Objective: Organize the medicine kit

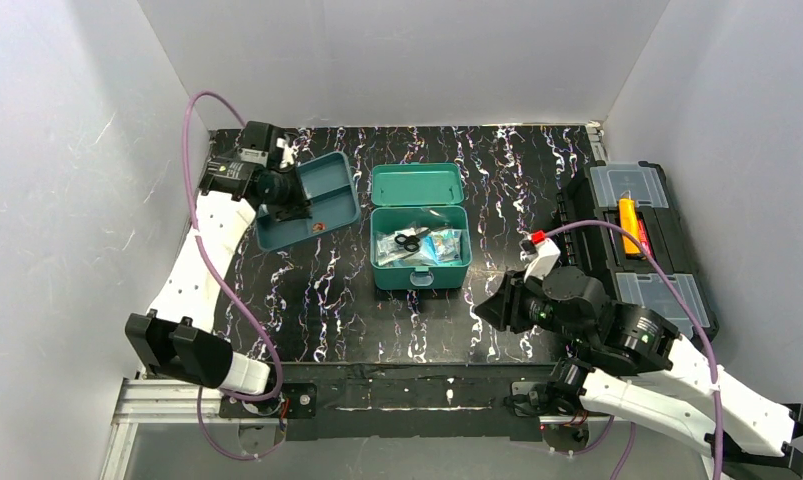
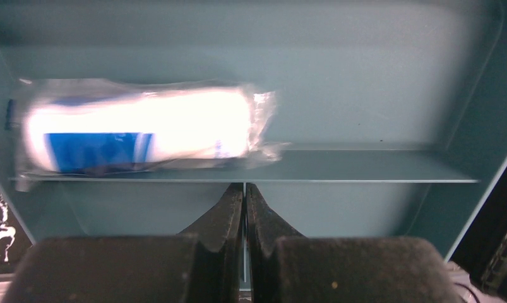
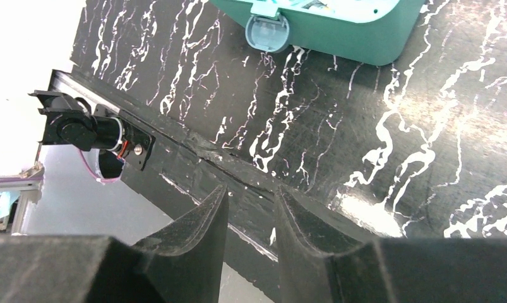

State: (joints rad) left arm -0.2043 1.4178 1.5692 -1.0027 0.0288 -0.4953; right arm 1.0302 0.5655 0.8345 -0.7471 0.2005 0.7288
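Note:
The medicine kit [image 1: 420,262], a teal box, stands open at the table's middle with its lid [image 1: 416,185] laid back. Inside are black scissors [image 1: 409,240] and clear packets. Its latch [image 3: 266,31] shows in the right wrist view. The darker inner tray [image 1: 327,185] sits tilted to the left of the kit. My left gripper [image 1: 289,208] is shut on a thin partition wall of the tray [image 2: 364,95]. A wrapped white-and-blue bandage roll [image 2: 137,129] lies in the tray's far compartment. My right gripper [image 1: 487,310] hangs open and empty above the table's near edge, fingers [image 3: 203,218] apart.
A black toolbox [image 1: 637,240] with clear compartment lids lies at the right edge of the table. The marbled black tabletop [image 1: 327,300] is walled in by white panels on three sides. A metal rail [image 1: 177,400] runs along the near edge.

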